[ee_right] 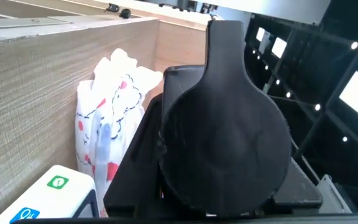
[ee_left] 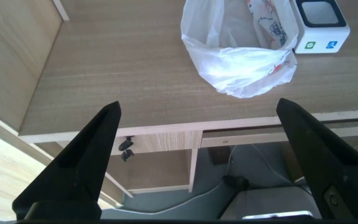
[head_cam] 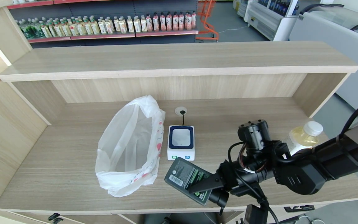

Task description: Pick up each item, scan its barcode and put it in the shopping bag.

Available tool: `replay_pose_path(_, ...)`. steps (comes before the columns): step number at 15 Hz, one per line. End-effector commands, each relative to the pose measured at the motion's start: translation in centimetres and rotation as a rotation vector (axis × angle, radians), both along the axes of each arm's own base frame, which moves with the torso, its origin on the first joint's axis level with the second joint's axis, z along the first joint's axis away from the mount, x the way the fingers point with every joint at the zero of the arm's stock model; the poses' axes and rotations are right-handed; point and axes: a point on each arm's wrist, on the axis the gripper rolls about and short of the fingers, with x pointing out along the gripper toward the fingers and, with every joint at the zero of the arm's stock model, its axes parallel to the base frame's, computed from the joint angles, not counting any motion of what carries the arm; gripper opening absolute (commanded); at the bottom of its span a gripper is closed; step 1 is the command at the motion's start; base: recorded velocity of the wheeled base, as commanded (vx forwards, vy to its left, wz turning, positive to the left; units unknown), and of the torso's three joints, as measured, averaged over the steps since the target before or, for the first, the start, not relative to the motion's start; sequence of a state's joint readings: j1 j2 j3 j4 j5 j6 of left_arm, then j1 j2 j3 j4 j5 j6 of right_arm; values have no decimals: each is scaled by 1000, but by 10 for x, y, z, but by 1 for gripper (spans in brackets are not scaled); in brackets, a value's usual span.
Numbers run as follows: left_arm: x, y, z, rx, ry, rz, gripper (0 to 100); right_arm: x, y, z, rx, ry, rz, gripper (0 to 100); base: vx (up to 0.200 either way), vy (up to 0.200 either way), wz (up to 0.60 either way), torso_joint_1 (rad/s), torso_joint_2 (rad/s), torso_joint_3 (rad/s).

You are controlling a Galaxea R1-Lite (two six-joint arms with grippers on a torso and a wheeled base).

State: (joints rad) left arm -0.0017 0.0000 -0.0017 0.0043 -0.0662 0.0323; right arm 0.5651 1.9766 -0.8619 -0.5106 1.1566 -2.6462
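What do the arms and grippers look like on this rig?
All matte black. Right arm: chunky rounded links, a cylindrical joint housing, and loose black cables looped around the wrist. Right gripper: flat, wedge-shaped fingers. Left gripper: two broad, tapering fingers with no markings visible.
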Motion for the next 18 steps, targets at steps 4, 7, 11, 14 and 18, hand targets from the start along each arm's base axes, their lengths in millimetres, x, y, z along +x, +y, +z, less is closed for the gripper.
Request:
replay_pose_path(4,0,0,0,0,2,0,100,-22,-50,51,20,194,-166,0,0,0,0,0,0,0)
replay_pose_path(7,0,0,0,0,2,0,100,-84,-116,147,185,538,-491,0,0,0,0,0,0,0)
replay_pose_path(11,0,0,0,0,2,0,100,-99,-140,158,477,1376,-841,0,0,0,0,0,0,0)
replay_pose_path(14,0,0,0,0,2,-1,100,-76,-140,141,799,2013,-974,0,0,0,0,0,0,0)
replay_pose_path(18,0,0,0,0,2,0,100,-34,-124,111,884,2400,-1019,0,0,0,0,0,0,0)
